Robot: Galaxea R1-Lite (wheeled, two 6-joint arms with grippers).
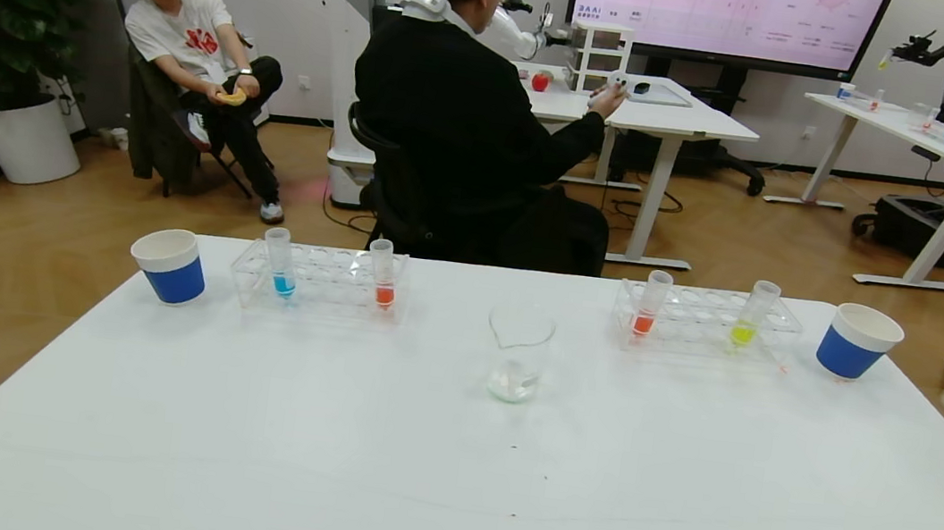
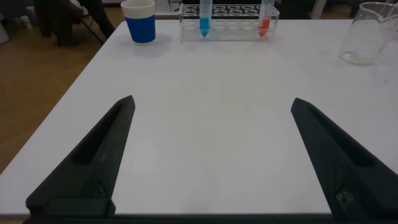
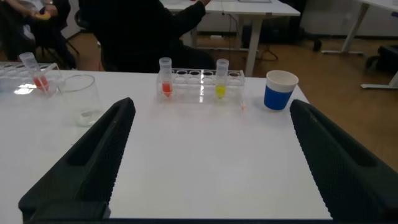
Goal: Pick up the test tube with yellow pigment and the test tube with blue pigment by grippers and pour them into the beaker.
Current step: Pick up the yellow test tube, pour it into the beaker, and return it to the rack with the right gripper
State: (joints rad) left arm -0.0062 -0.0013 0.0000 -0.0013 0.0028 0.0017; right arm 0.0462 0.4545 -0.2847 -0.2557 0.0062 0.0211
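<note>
The test tube with blue pigment (image 1: 283, 264) (image 2: 204, 17) stands upright at the left end of the left clear rack (image 1: 317, 280). In the right rack (image 1: 704, 322), the test tube with yellow pigment (image 1: 751, 315) (image 3: 221, 79) leans slightly. Between the racks, nearer me, sits the beaker (image 1: 518, 353) (image 2: 367, 34) (image 3: 84, 99). Neither arm shows in the head view. My left gripper (image 2: 212, 102) is open over bare table, well short of the left rack. My right gripper (image 3: 211, 102) is open too, nothing between its fingers, short of the right rack.
Each rack also holds a tube of orange-red liquid (image 1: 383, 275) (image 1: 649, 305). Blue-and-white paper cups stand at the far left (image 1: 170, 266) and far right (image 1: 854, 341) of the white table (image 1: 446, 478). Two people sit beyond the far edge.
</note>
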